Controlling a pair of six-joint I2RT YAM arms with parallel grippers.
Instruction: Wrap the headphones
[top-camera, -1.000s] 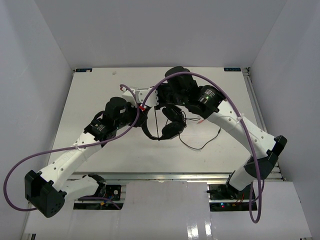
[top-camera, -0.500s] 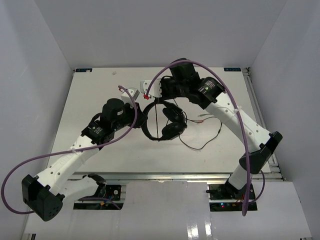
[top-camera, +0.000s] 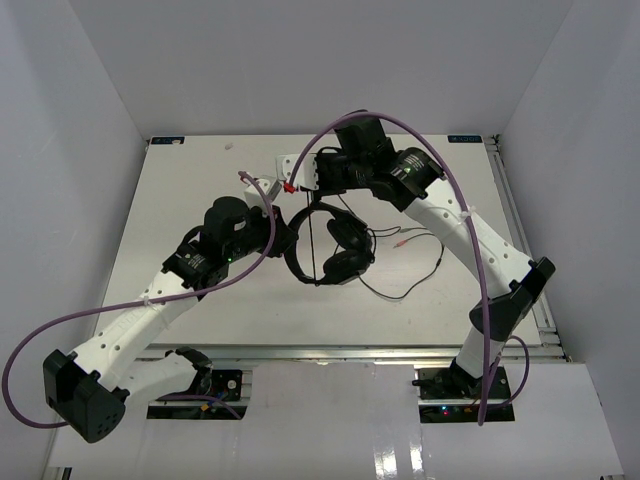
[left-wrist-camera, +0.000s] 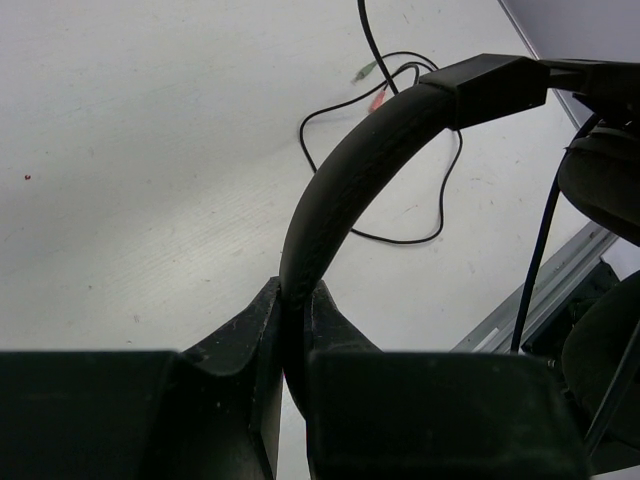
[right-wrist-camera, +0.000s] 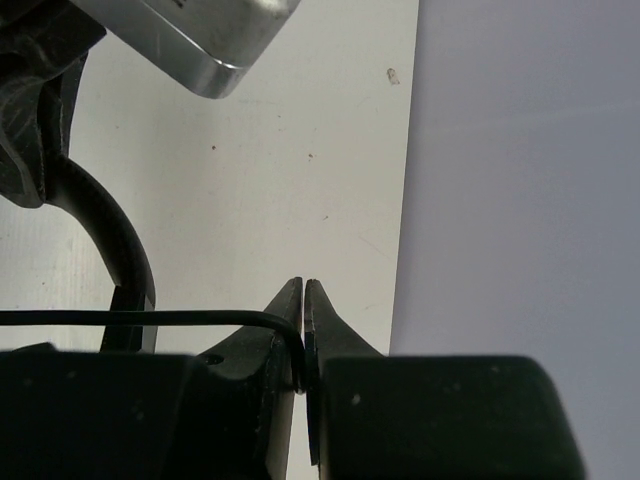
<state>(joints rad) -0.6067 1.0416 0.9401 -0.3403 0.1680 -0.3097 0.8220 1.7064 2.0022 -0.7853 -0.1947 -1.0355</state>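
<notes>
Mid-wrap, centre frame: the left end effector (left-wrist-camera: 295, 300) clamps the headphones (top-camera: 345, 237) by the headband (left-wrist-camera: 350, 170); the right end effector (right-wrist-camera: 304, 300) pinches the cord (right-wrist-camera: 150, 318). Next, likely: winding it around the headband.

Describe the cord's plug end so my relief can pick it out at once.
Above the white table, find the black headphones held up over its middle. A thin black cord loops loosely over the surface to their right. The plugs are its small reddish and greenish tips, far thinner than the purple cables.
</notes>
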